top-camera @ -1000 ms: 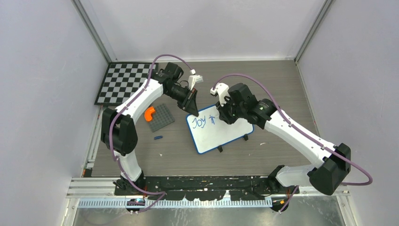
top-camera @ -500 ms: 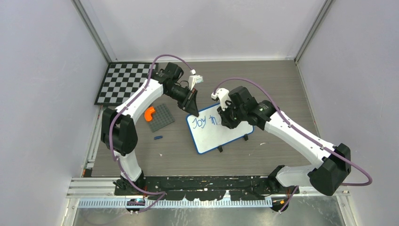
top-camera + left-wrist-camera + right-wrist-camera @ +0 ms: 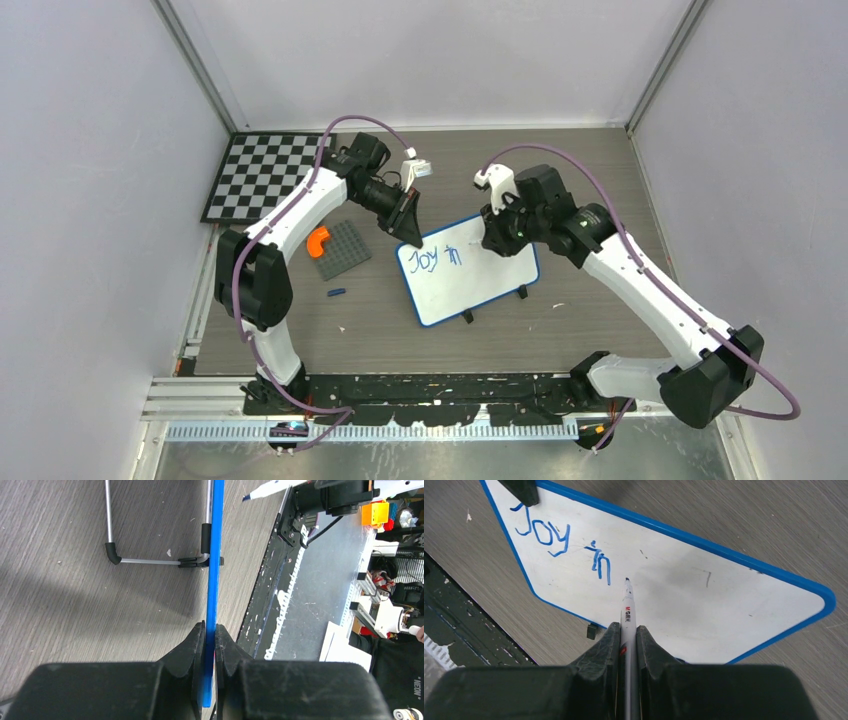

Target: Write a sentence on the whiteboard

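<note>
The whiteboard (image 3: 480, 285) with its blue frame stands tilted on the table's middle. The sentence (image 3: 438, 258) reads "Joy in" in blue (image 3: 561, 540) near its top left. My left gripper (image 3: 410, 232) is shut on the board's blue frame (image 3: 216, 555) at that corner, jaws pinching the edge (image 3: 210, 630). My right gripper (image 3: 492, 235) is shut on a white marker (image 3: 628, 612), whose tip points at bare white just right of "in". Whether the tip touches the board I cannot tell. The right gripper's jaws (image 3: 627, 630) clamp the marker's barrel.
A black-and-white checkerboard (image 3: 262, 175) lies at the back left. A grey studded plate (image 3: 342, 250) with an orange piece (image 3: 318, 241) sits left of the board. A small blue cap (image 3: 336, 293) lies in front of it. The board's wire stand (image 3: 150, 560) rests behind it.
My right gripper has moved slightly right and up with the marker, away from the word "in". The left gripper and the board have stayed put.
</note>
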You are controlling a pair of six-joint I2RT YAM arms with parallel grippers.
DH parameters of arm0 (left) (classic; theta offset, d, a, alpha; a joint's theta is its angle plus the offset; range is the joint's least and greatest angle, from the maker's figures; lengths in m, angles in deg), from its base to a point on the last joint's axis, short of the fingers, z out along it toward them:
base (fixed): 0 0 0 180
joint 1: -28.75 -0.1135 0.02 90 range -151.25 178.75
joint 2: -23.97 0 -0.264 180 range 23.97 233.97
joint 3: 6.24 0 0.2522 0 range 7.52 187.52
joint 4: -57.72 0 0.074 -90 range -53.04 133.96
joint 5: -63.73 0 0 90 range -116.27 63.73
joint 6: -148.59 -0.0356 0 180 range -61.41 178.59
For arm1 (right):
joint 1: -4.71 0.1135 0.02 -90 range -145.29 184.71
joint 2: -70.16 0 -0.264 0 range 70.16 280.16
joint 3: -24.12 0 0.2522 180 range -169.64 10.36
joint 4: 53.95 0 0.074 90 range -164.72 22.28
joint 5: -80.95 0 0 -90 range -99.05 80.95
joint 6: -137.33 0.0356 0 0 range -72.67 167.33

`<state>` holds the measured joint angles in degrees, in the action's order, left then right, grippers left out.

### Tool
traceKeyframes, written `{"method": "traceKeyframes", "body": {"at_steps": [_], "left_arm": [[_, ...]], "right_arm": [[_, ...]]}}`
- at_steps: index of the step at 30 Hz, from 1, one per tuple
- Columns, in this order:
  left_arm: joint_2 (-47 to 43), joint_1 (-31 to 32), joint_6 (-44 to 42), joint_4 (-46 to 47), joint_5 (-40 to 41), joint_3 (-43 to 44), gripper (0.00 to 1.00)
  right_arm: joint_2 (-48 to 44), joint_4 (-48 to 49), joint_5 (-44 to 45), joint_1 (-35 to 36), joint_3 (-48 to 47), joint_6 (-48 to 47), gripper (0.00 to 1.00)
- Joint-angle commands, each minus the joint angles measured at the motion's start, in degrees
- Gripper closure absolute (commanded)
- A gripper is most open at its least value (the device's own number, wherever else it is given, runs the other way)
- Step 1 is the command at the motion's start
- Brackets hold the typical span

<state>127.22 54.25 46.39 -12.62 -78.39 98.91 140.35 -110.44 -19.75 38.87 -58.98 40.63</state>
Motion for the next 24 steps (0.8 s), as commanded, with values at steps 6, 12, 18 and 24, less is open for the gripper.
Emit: {"method": "traceKeyframes", "body": {"at_steps": [6, 12, 18, 24], "left_arm": [[-0.06, 1.49, -0.98, -0.93, 1.49, -0.72, 1.0], [-0.14, 1.52, -0.83, -0.65, 1.41, -0.86, 1.0], [0.03, 1.57, -0.65, -0.42, 1.36, -0.92, 1.0], [0.12, 1.63, -0.39, -0.29, 1.14, -1.04, 1.0]], "right_arm": [[-3.88, -0.88, -6.72, -4.21, -0.93, 2.72, 1.0], [-4.35, 1.89, -6.12, -4.64, 1.8, 3.8, 1.0], [-2.92, 3.75, -4.94, -4.24, 1.87, 4.2, 1.0], [-1.26, 4.3, -1.31, -2.57, 1.92, 2.75, 1.0]]}}
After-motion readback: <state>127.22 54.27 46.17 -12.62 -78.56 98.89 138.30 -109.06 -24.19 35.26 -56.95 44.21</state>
